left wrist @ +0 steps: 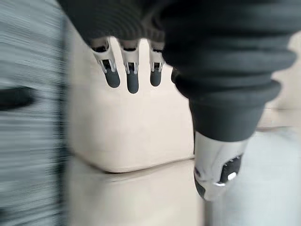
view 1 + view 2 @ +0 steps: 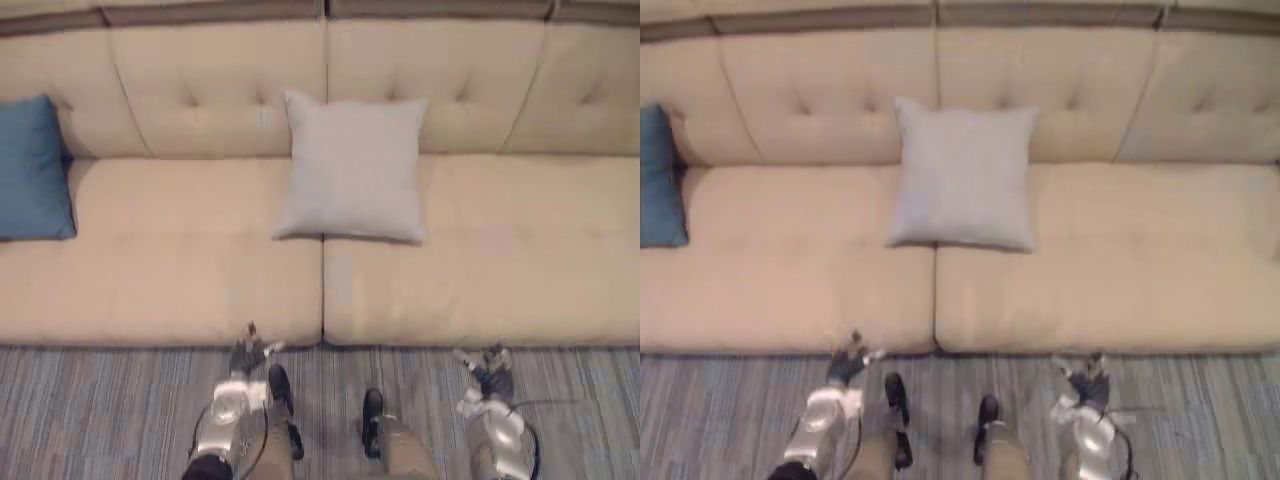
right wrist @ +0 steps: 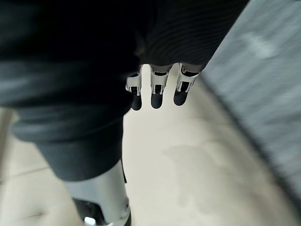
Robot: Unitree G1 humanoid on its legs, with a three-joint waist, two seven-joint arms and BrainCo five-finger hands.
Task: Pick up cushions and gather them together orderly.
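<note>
While left hand (image 2: 248, 353) and right hand (image 2: 487, 370) hang, fingers straight, grey cushion (image 2: 352, 165) leans upright

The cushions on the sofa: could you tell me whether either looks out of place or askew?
Yes: they sit apart. The grey cushion leans on the backrest over the middle seam of the sofa, slightly tilted, while the blue cushion stands alone at the left end. Nothing looks damaged.

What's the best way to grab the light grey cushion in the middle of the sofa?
Probably its two side edges, one hand each, coming from the front. The grey cushion stands leaning on the sofa backrest, both sides free, and the open left hand and right hand are in front of it.
</note>
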